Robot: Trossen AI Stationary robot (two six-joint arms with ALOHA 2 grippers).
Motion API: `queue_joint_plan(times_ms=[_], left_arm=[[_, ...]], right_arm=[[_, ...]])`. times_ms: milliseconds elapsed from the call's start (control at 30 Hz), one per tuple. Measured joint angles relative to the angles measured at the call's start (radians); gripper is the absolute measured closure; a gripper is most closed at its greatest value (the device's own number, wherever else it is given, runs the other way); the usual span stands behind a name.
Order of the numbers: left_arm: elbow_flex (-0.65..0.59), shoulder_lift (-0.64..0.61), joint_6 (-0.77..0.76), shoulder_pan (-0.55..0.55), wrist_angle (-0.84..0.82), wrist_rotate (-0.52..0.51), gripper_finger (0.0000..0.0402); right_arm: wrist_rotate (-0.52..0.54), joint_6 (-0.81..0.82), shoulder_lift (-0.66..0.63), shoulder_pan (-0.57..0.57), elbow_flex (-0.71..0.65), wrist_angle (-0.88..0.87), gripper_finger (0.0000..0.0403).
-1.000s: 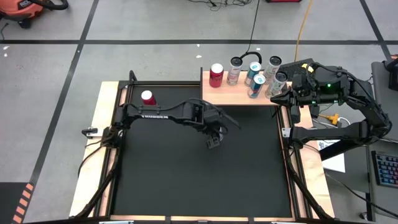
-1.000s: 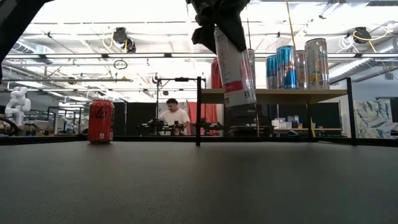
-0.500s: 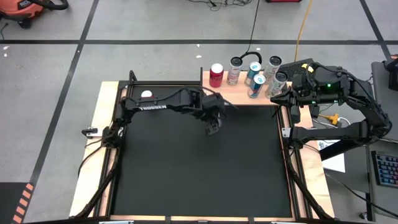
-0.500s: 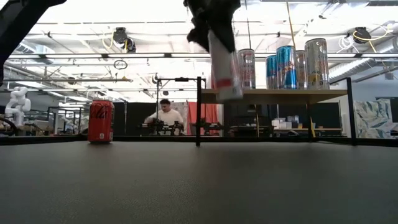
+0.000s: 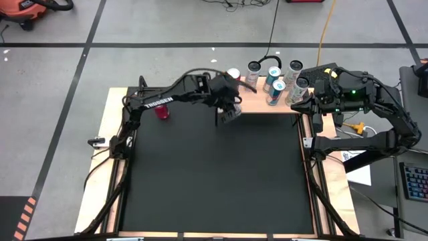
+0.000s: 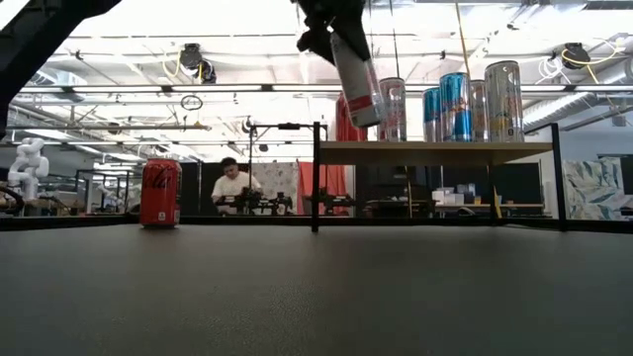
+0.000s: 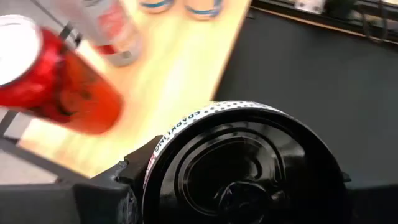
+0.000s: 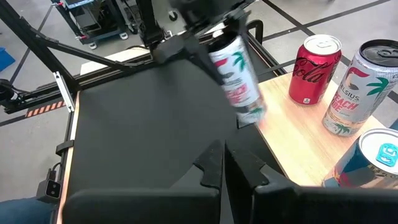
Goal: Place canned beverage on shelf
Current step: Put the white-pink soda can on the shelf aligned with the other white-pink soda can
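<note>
My left gripper (image 5: 227, 111) is shut on a slim white can (image 6: 358, 79) with red lettering, held in the air at the near left corner of the shelf (image 5: 257, 102), a pale-wood board on black supports at the table's far edge. The can also shows in the right wrist view (image 8: 239, 78), and its dark end (image 7: 242, 168) fills the left wrist view. A red can (image 5: 233, 73) and several tall cans (image 5: 274, 84) stand on the shelf. My right gripper (image 8: 224, 165) waits shut at the shelf's right end. My left gripper holds the white can by its upper part (image 8: 219, 46), pinched between the two fingers (image 7: 127, 183), which come slanting down from the table's left. The can hangs tilted below the fingers, clear of the table, and its lower end (image 6: 368, 117) is above the shelf board's level.
Another red can (image 6: 160, 193) stands on the black table (image 5: 214, 174) near its far left corner, partly under my left arm. Black posts (image 6: 316, 178) carry the shelf. A person sits at a bench (image 6: 232, 188) in the room beyond.
My left gripper has gone up and toward the table's far edge, to the shelf's near left corner, staying shut on the white can. The can has risen with it, still tilted: its lower end was below the shelf board and is now above it.
</note>
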Motion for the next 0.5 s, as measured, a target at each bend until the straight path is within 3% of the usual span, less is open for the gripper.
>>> queue_joint_plan(times_ms=[500], left_arm=[[-0.001,0.002,0.044,0.117,0.014,0.061,0.0147]], right_arm=[[0.0,0.0,0.0,0.0,0.0,0.0,0.0403]])
